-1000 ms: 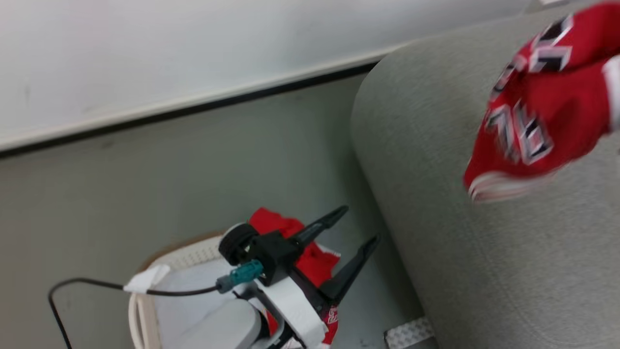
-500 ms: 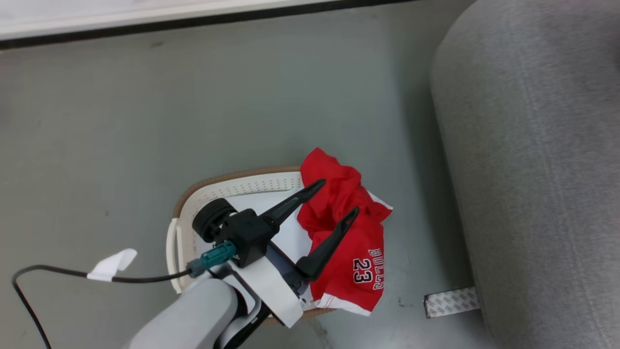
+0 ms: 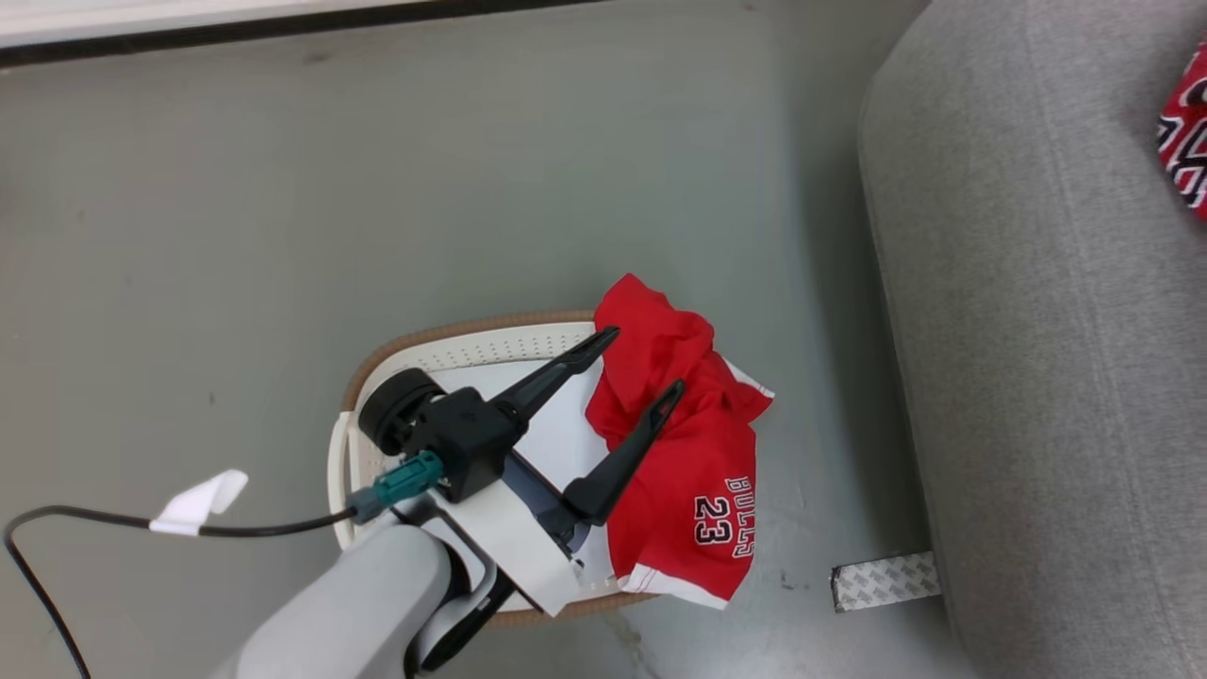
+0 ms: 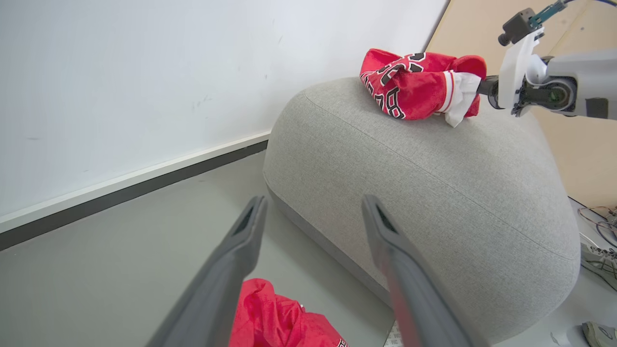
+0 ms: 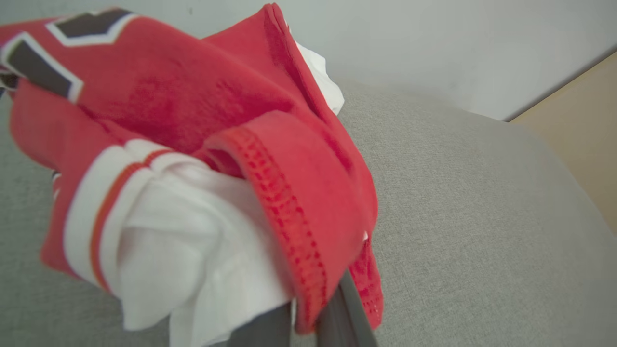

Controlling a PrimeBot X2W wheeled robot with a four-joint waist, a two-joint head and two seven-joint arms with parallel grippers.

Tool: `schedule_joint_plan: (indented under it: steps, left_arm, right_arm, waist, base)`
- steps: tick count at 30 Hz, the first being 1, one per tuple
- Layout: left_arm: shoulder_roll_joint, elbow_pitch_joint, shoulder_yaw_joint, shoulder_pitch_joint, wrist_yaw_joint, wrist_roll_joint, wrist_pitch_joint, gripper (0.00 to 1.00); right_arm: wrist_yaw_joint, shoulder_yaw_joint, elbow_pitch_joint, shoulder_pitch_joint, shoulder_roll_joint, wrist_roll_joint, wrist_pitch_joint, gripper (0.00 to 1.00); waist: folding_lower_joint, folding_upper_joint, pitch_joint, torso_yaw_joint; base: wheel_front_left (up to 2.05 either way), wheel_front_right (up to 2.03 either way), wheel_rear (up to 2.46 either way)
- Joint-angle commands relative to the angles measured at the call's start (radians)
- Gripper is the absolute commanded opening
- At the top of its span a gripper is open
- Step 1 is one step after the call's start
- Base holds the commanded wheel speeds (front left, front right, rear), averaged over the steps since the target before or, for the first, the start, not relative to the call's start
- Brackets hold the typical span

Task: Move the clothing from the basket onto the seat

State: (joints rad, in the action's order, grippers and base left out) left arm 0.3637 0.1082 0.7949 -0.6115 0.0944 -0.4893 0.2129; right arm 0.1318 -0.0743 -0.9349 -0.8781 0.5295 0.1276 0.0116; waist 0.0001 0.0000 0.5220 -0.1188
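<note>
One piece of red clothing [image 3: 684,471] with "BULLS 23" lettering lies in the white basket [image 3: 453,347] and drapes over its right rim onto the floor. My left gripper [image 3: 639,362] hovers open just above that garment, nothing between its fingers; its own view shows the gripper [image 4: 313,212] over the red cloth [image 4: 274,318]. A second red jersey [image 4: 414,84] rests on top of the grey seat [image 4: 434,168], with my right gripper [image 4: 482,87] shut on its white-trimmed edge. Seen close, the jersey [image 5: 217,144] folds over my right gripper [image 5: 313,323].
The seat [image 3: 1037,377] stands right of the basket across a strip of grey floor. A patterned tape strip [image 3: 884,580] lies by its base. A black cable with a white tag [image 3: 198,505] trails left. A white wall with dark baseboard [image 3: 283,21] is behind. Shoes [image 4: 600,260] lie beyond the seat.
The head camera has tilted down and turned, bringing the whole basket into view and pushing the jersey on the seat to the right edge. My left gripper stays open over the basket.
</note>
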Motion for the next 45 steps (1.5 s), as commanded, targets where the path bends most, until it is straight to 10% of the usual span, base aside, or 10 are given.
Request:
schedule_joint_plan:
  steps: [1, 3, 16, 25, 38, 45]
  left_arm:
    - [0.008, 0.004, -0.002, 0.002, -0.004, -0.006, 0.009, 1.0]
    - [0.009, 0.011, -0.004, 0.01, -0.008, -0.012, 0.01, 1.0]
    - [0.004, 0.073, -0.071, 0.117, -0.07, -0.075, 0.04, 1.0]
    - [0.023, 0.093, -0.177, 0.205, -0.147, -0.118, 0.052, 1.0]
    - [0.016, 0.035, -0.425, 0.372, -0.223, -0.052, 0.051, 1.0]
    - [-0.072, 0.004, -0.584, 0.499, -0.185, 0.032, 0.051, 1.0]
  right_arm:
    - [-0.002, 0.019, -0.007, 0.001, -0.004, 0.016, 0.01, 0.47]
    - [-0.002, 0.059, -0.013, 0.002, -0.011, 0.032, 0.014, 1.0]
    - [-0.002, 0.352, 0.167, 0.104, 0.111, 0.223, -0.054, 1.0]
    - [-0.002, 0.356, 0.426, 0.245, 0.124, 0.353, -0.007, 1.0]
    - [-0.002, 0.189, 0.717, 0.608, -0.133, 0.299, 0.178, 1.0]
    - [-0.002, 0.166, 0.778, 0.751, -0.27, 0.214, 0.24, 1.0]
  waist:
    - [-0.0001, 0.0, -0.011, -0.008]
    - [-0.0001, 0.0, -0.032, -0.017]
    - [-0.0001, 0.0, -0.305, -0.029]
    - [-0.0001, 0.0, -0.469, 0.032]
    - [-0.0001, 0.0, -0.545, 0.106]
    - [-0.0001, 0.0, -0.549, 0.108]
  base:
    - [0.0, 0.0, 0.0]
    - [0.0, 0.0, 0.0]
    - [0.0, 0.0, 0.0]
    - [0.0, 0.0, 0.0]
    - [0.0, 0.0, 0.0]
    - [0.0, 0.0, 0.0]
